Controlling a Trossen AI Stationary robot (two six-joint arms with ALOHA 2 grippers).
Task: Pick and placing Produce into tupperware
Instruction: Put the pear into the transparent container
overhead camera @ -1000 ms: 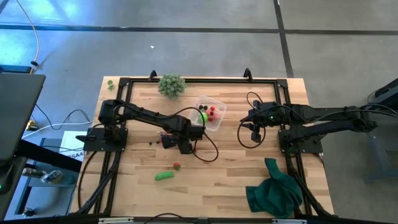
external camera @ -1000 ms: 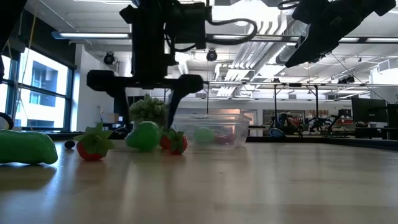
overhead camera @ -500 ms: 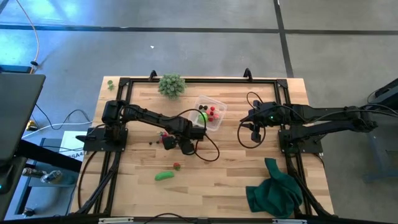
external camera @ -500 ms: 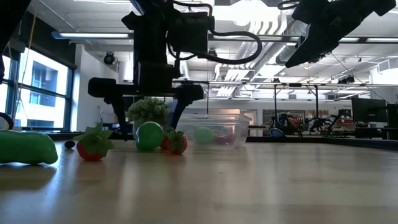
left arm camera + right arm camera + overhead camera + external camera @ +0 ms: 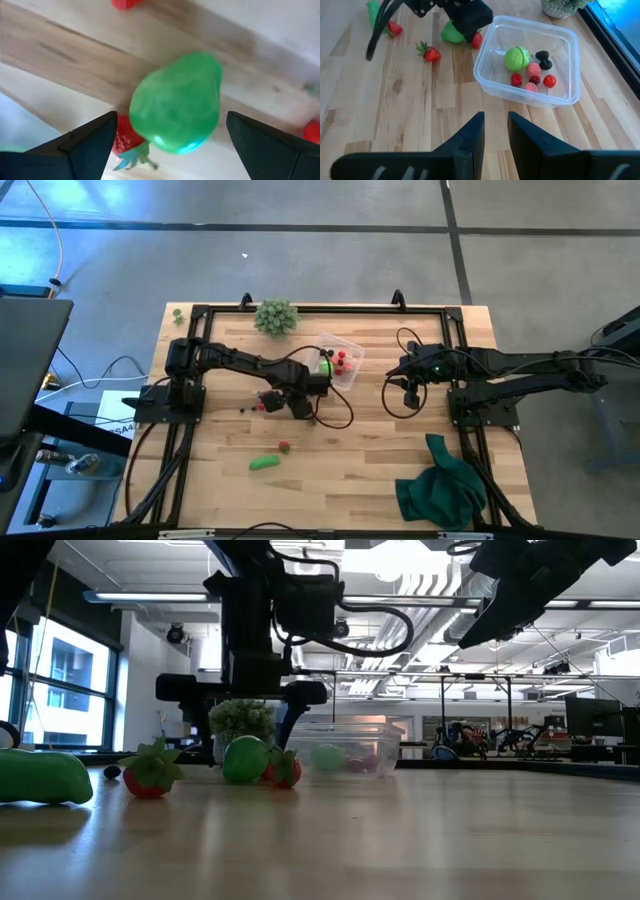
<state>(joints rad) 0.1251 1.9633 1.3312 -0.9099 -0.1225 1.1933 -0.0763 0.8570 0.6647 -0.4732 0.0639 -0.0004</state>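
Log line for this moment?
left gripper: open over green pear | right gripper: idle, empty | tupperware: partly filled

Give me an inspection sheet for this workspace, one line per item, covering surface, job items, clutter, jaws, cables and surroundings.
Surface: wooden table, dark frame along its edges.
Job's things: tupperware holds a green ball and small red and dark berries; green pear-shaped piece on the wood beside a strawberry; another strawberry and a green oblong piece lie loose.
Clutter: spiky pale-green potted plant at the far edge; dark green cloth at the near right corner.
Grippers: left gripper, jaws open astride the green piece; right gripper raised, holding nothing.
Cables: black cable loops on both arms.
Surroundings: grey floor; room with ceiling lights.
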